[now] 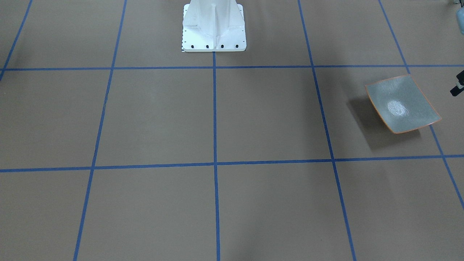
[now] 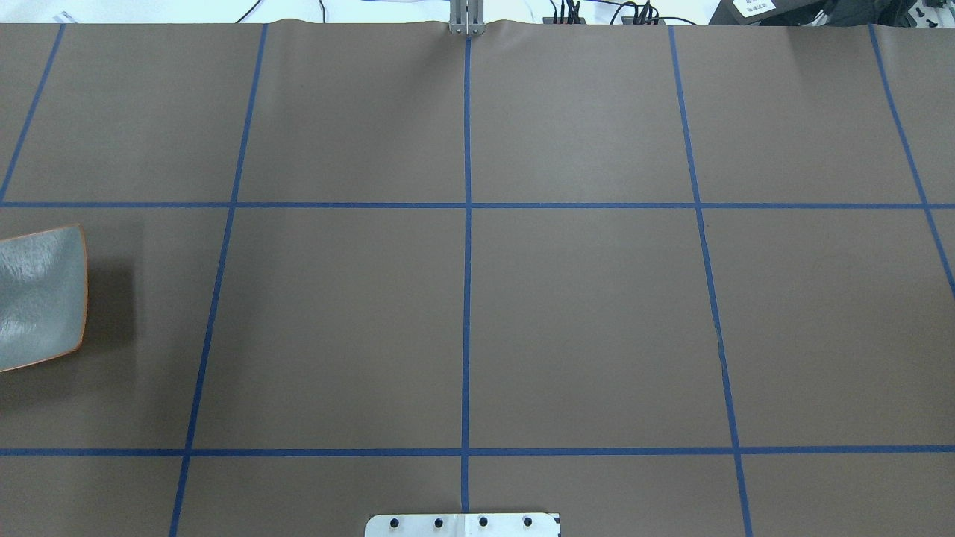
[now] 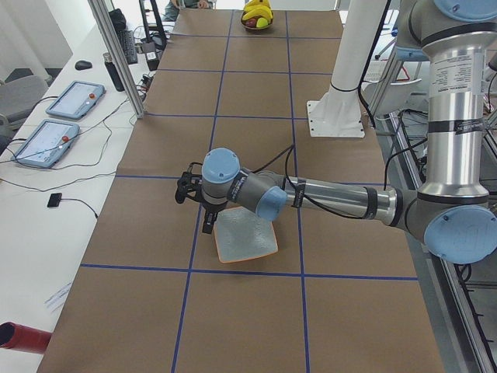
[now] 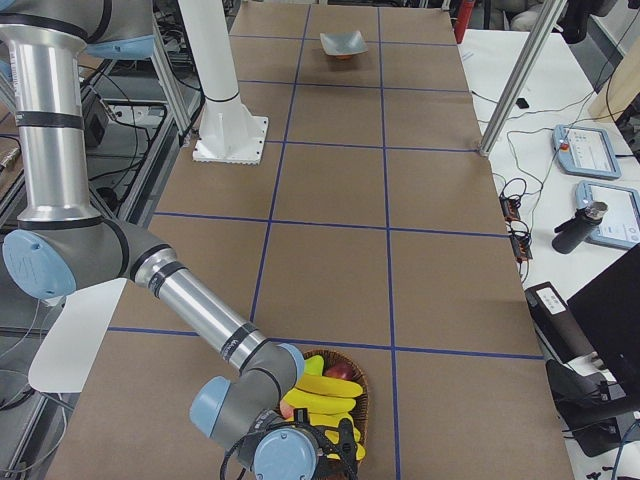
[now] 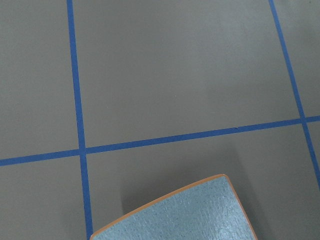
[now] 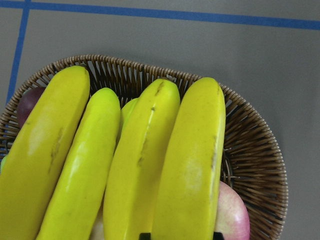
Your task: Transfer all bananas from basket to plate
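Bright yellow glossy bananas (image 6: 150, 160) lie in brown wicker basket (image 6: 255, 165), seen from the right-side views and at the far end of the left view | squarish grey-green orange-rimmed plate (image 1: 402, 104) sits well apart, at the table's other end | left gripper (image 3: 203, 214) by the plate, right gripper (image 4: 335, 442) over the basket: left open, cannot tell the right's jaw state

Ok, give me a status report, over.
Left gripper by plate, right gripper over basket; left open, whether right is open or shut unclear. Bananas in basket, none on plate. Apple tucked beside bananas.
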